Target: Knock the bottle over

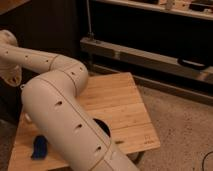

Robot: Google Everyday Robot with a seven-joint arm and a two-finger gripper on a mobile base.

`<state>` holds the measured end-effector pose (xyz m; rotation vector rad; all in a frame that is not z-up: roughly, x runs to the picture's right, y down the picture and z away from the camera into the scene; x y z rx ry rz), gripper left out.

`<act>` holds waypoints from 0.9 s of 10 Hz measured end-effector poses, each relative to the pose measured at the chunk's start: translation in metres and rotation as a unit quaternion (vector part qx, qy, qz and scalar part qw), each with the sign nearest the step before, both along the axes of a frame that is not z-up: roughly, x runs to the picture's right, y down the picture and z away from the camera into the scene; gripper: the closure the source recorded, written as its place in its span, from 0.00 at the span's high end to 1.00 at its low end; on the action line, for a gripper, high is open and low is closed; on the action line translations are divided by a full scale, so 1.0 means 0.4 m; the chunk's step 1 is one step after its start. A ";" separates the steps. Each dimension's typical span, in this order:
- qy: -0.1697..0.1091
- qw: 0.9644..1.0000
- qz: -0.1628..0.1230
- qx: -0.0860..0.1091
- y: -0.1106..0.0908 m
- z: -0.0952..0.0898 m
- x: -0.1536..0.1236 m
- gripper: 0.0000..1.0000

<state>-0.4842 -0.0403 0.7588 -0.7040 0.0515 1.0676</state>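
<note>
My white arm (65, 120) fills the foreground. It rises from the bottom, bends at the elbow (70, 75) and reaches back to the far left. The gripper (12, 75) hangs at the left edge of the view, beyond the wooden table's left end and mostly cut off. The bottle does not show; it is hidden behind the arm or out of view. A small pale bit (26, 118) peeks out at the arm's left side, and I cannot tell what it is.
The wooden table (120, 105) stands on a speckled floor (185, 130). A blue object (39, 147) lies at its front left. A dark round object (102, 127) shows partly behind the arm. A metal shelf rail (150, 57) runs behind the table.
</note>
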 end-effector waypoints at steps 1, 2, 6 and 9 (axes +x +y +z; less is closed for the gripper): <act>-0.004 1.000 -0.002 -0.002 0.005 -0.003 -0.007 0.00; -0.007 1.000 -0.004 -0.002 0.006 -0.003 -0.008 0.00; -0.015 1.000 -0.005 -0.007 0.007 -0.003 -0.004 0.00; -0.035 0.999 0.007 -0.017 0.005 -0.006 0.014 0.00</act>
